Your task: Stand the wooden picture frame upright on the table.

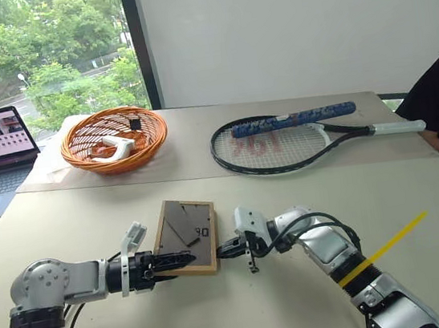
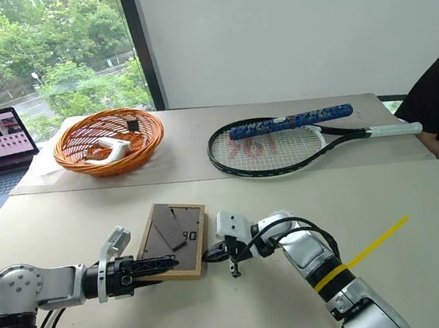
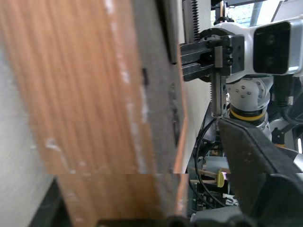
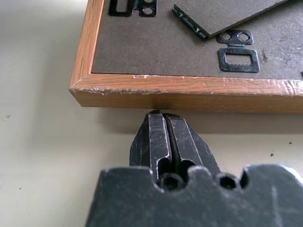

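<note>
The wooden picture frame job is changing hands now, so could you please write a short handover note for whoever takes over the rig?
Left claw: open, one finger over the wooden picture frame at its left edge near the front corner; not clamped.
Right claw: shut, tips pressed to the frame's right edge, holding nothing.
Frame: back side up near the table's middle, dark back and stand facing up, the stand's free end lifted slightly off the back.
Done: both claws brought to opposite edges.
Left: grip the frame, tilt it up, set it standing on its stand, release.
</note>
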`<action>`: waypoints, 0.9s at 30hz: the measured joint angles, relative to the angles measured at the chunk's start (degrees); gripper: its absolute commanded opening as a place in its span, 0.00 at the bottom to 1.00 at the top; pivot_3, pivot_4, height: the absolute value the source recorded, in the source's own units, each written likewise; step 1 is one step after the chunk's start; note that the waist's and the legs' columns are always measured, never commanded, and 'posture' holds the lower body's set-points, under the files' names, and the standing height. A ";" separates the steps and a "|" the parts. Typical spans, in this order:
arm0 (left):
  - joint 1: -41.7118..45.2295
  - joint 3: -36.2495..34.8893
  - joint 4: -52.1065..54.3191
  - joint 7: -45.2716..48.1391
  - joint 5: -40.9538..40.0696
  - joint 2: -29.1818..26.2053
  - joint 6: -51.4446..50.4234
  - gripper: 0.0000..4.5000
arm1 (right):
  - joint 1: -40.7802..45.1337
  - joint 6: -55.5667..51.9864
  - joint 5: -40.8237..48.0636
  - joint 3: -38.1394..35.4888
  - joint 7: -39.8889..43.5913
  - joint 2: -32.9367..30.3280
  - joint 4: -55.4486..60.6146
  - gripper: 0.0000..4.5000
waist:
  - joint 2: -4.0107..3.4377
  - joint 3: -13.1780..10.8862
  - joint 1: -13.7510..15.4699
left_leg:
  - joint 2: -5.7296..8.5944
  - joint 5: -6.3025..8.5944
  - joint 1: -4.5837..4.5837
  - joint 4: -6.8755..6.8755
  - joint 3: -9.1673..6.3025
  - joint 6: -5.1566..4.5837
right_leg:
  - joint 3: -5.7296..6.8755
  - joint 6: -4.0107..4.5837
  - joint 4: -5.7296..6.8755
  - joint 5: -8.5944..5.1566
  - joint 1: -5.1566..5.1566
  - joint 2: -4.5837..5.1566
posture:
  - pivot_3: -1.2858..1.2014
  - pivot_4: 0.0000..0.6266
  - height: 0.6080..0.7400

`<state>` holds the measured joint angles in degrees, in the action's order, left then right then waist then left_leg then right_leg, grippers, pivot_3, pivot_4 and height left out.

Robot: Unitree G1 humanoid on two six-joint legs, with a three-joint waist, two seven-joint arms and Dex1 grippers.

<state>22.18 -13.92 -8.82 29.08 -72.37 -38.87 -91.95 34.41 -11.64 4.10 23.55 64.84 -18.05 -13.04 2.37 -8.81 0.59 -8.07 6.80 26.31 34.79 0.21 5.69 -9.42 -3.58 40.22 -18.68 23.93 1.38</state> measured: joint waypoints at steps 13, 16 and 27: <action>0.47 -5.53 -1.62 -4.02 -1.97 2.04 -0.37 0.27 | 2.65 -6.85 3.79 -8.09 0.26 -9.40 7.93 0.00 | 0.00 -0.01 -0.26 | 0.00 -0.04 0.07 -0.08 -0.02 0.06 | 0.00 0.03 0.01 0.02 0.11 -0.01 | 0.52 0.24 0.64; 0.18 -5.02 -0.01 -3.95 -3.84 1.93 -0.37 0.27 | 6.73 -15.24 9.29 -12.35 -0.55 -8.82 11.67 0.19 | 0.00 -0.02 -0.55 | 0.00 -0.05 0.08 -0.14 -0.04 0.07 | 0.00 0.04 0.00 0.02 0.10 -0.01 | 0.52 0.24 0.64; 0.21 -1.95 6.44 -4.98 -8.69 2.15 -0.35 0.27 | 12.01 -27.86 15.17 -10.20 -4.03 -1.28 8.88 0.86 | 0.00 -0.03 -0.52 | 0.01 -0.05 0.15 -0.11 -0.07 0.07 | 0.04 0.05 -0.02 0.02 0.14 -0.01 | 0.52 0.24 0.64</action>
<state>22.39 -15.87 -2.38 24.11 -81.06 -36.72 -92.29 46.42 -39.50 19.28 13.34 60.81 -19.33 -4.16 2.37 -8.83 0.07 -8.06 6.75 26.46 34.68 0.14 5.76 -9.39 -3.53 40.21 -18.66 24.08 1.37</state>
